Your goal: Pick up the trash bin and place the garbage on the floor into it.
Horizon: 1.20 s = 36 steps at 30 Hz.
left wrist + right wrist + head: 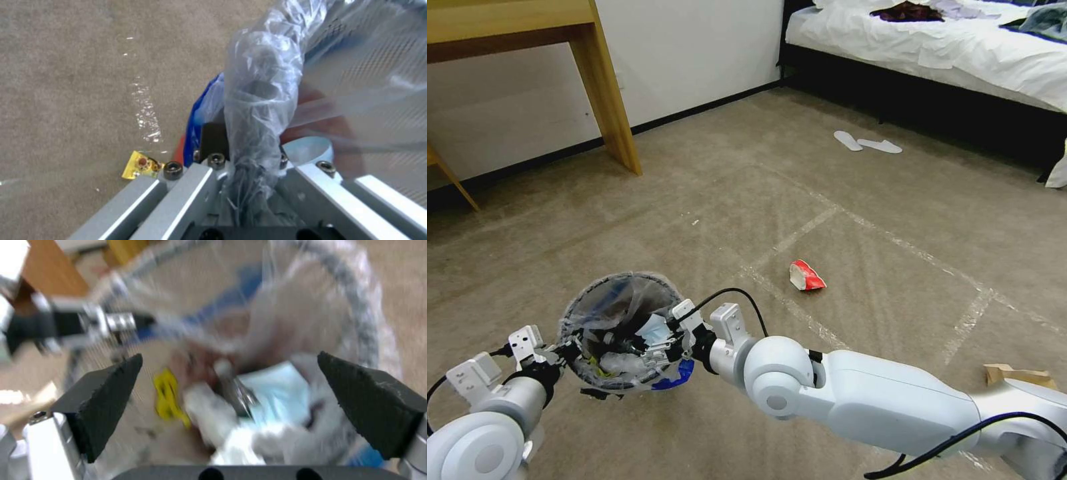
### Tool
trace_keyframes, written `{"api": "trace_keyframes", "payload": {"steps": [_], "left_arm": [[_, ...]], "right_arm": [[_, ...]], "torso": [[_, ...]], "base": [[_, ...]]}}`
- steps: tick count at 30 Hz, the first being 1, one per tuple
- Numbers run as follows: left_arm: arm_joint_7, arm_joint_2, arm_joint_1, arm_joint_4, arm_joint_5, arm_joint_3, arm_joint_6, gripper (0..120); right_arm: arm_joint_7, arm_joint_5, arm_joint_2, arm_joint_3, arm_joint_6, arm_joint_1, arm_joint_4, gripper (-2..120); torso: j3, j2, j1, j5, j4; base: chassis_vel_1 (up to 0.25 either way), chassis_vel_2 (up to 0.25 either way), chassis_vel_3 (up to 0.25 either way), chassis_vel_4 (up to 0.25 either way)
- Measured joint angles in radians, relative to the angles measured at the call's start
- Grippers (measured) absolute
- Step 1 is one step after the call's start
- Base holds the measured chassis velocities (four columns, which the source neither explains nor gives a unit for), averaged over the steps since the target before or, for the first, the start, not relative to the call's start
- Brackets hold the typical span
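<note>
Two tools working: left tool [249, 166] clamping the trash bin [620, 333] rim; right tool [231, 400] hanging spread over it, dropping done; red-white carton [806, 276] likely needing pickup next.

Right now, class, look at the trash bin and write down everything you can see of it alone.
The trash bin is small and round, lined with crinkled clear plastic folded over its rim; mesh wall, something red and a blue patch show through. It is held off the carpet, roughly upright. The left gripper clamps its near rim, and the right gripper hangs open over its mouth. Inside lie white tissue, a blue mask and a yellow wrapper.
</note>
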Motion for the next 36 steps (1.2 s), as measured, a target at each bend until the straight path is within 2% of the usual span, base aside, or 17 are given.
{"api": "trace_keyframes", "payload": {"steps": [2,4,8,9,10,11,15,16,18,19,21,22,24,27,29,36], "left_arm": [[0.0,-0.001,-0.002,0.0,0.0,-0.001,0.0,1],[0.0,-0.002,-0.002,0.002,0.001,-0.003,-0.001,1],[0.0,0.0,-0.001,0.001,0.001,-0.005,-0.001,1],[0.0,0.008,0.004,0.0,0.001,-0.013,-0.001,1],[0.0,0.01,0.006,0.0,0.003,-0.016,-0.001,1],[0.0,0.01,0.006,0.0,0.003,-0.016,-0.001,1],[0.0,0.01,0.006,0.0,0.002,-0.016,-0.001,1],[0.0,0.01,0.006,0.0,0.002,-0.016,-0.001,1],[0.0,0.01,0.005,0.0,0.002,-0.017,-0.001,1],[0.0,0.01,0.005,0.0,0.002,-0.017,-0.001,1],[0.001,0.01,0.005,0.0,0.003,-0.016,-0.001,1],[0.001,0.01,0.005,0.0,0.003,-0.016,-0.001,1],[0.001,0.009,0.005,0.0,0.003,-0.015,-0.001,1],[0.0,0.009,0.006,0.0,0.004,-0.015,-0.001,1],[0.001,0.013,0.006,0.008,0.003,-0.017,-0.002,1],[0.001,0.017,0.001,0.025,0.004,-0.017,-0.004,1]], "right_arm": [[-0.019,-0.009,0.008,0.022,0.022,-0.008,0.003,100],[-0.083,-0.039,0.032,0.094,0.087,-0.035,0.004,100],[-0.116,-0.052,0.041,0.139,0.12,-0.053,0.004,100],[-0.205,-0.095,0.036,0.274,0.186,-0.109,0.01,100],[-0.241,-0.125,-0.003,0.405,0.203,-0.163,0.036,100],[-0.241,-0.125,-0.003,0.405,0.203,-0.163,0.036,100],[-0.268,-0.17,-0.074,0.599,0.235,-0.264,0.087,100],[-0.268,-0.17,-0.074,0.599,0.235,-0.264,0.087,100],[-0.26,-0.189,-0.102,0.72,0.238,-0.335,0.123,100],[-0.26,-0.189,-0.102,0.72,0.238,-0.335,0.123,100],[-0.193,-0.198,-0.119,0.862,0.187,-0.434,0.174,100],[-0.193,-0.198,-0.119,0.862,0.187,-0.434,0.174,100],[-0.085,-0.198,-0.129,0.991,0.077,-0.523,0.213,100],[-0.039,-0.192,-0.132,1.032,0.039,-0.552,0.224,100],[0.083,-0.174,-0.136,1.162,-0.057,-0.649,0.245,100],[0.197,-0.112,-0.139,1.313,-0.118,-0.787,0.242,100]], "torso": [[0.0,0.0,0.0,0.0,0.0],[0.0,0.0,0.0,0.0,0.0002],[0.0,0.0,0.0,0.0,0.0002],[0.0,0.0,0.0,0.0002,0.0003],[0.0,0.0,0.0,0.0002,0.0001],[0.0,0.0,0.0,0.0002,0.0001],[0.0,0.0,0.0,0.0003,0.0],[0.0,0.0,0.0,0.0003,0.0],[0.0,0.0,0.0,0.0003,-0.0002],[0.0,0.0,0.0,0.0003,-0.0002],[0.0,0.0,0.0,0.0004,0.0],[0.0,0.0,0.0,0.0004,0.0],[0.0,0.0,0.0,0.0004,0.0003],[0.0,0.0,0.0,0.0004,-0.0002],[0.0,0.0,0.0,0.0003,0.0],[0.0,0.0,0.0,0.0002,0.0001]], "base": [[0.0,0.0,0.0,0.0],[0.0,0.0,0.0,0.0],[0.0,0.0,0.0,0.0],[0.0,0.0,0.0,0.0],[0.0,0.0,0.0,0.0],[0.0,0.0,0.0,0.0],[0.0,0.0,0.0,0.0],[0.0,0.0,0.0,0.0],[0.0,0.0,0.0,0.0],[0.0,0.0,0.0,0.0],[0.0,0.0,0.0,0.0],[0.0,0.0,0.0,0.0],[0.0,0.0,0.0,0.0],[0.0,0.0,0.0,0.0],[0.0,0.0,0.0,0.0],[0.0,0.0,0.0,0.0]]}}
